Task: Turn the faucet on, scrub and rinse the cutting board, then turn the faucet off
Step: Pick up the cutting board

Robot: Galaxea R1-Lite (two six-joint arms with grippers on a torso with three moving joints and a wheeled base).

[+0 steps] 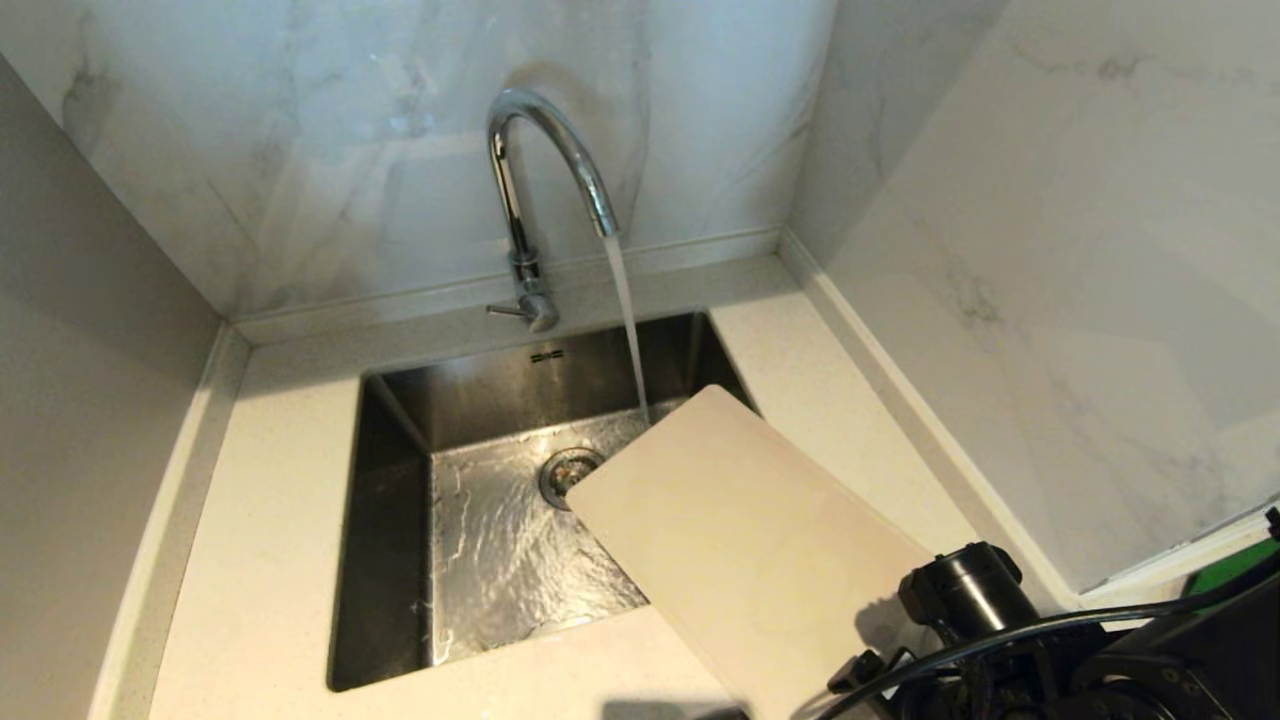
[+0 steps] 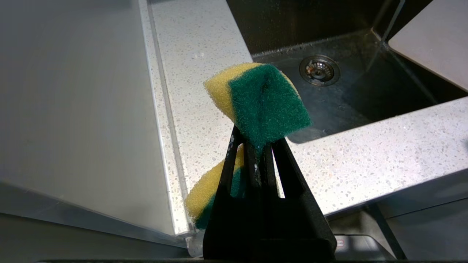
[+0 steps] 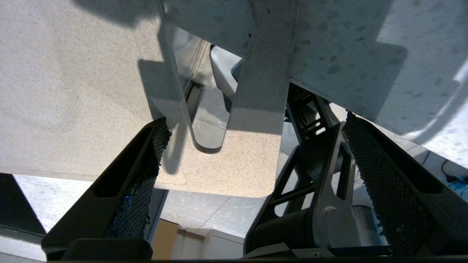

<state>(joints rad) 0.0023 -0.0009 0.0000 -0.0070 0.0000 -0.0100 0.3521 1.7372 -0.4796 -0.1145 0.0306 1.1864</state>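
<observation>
Head view crops cutting board (image 1: 745, 545) near end.

Back wall (image 1: 400, 150): white marble-look tile with grey veining, glossy.
Right wall (image 1: 1080, 250): same veined marble tile; meets the back wall in a corner behind the sink.
Left panel (image 1: 90, 350): plain matte grey surface, darker than the tiles.
Countertop (image 1: 270, 520): pale speckled stone with a low raised lip where it meets the walls.
Sink (image 1: 390, 560): square stainless steel basin set into the countertop, round drain (image 1: 568, 472) in the wet bottom.
Floor (image 3: 204, 212): large pale grey tiles, seen below the counter edge.
Light: bright and even, soft shadows on the walls.
</observation>
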